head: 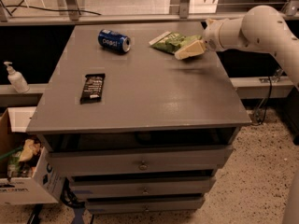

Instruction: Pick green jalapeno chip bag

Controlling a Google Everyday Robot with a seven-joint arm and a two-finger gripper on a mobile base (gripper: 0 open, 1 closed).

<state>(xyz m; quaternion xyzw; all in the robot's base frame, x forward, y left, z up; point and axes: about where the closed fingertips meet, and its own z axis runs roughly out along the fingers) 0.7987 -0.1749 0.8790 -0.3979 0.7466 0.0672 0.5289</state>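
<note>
A grey, smooth-topped counter [154,101] with three shallow drawers [140,160] beneath is seen from above and in front.

Near the far right corner of the counter lies the green chip bag [172,42], flat and crinkled, its foil mottled in light and dark green. Its long axis runs roughly left to right across the counter. A pale, whitish sealed end points left, toward a can; the other end is overlapped by the claw.

The claw [183,54], a cream-coloured wedge, is held low at the bag's right end, on or just above it, at the tip of a thick, rounded white arm [243,29] reaching in from the right. Whether the claw is released or clenched cannot be told.

A blue soda can [114,40] lies on its side at the far middle of the counter, well apart from the bag. A flat black candy bar [92,87] lies at the left, lengthwise front to back.

Left of the counter, a white pump bottle [16,78] stands on a ledge, and an open cardboard box [25,188] sits on the speckled floor.
</note>
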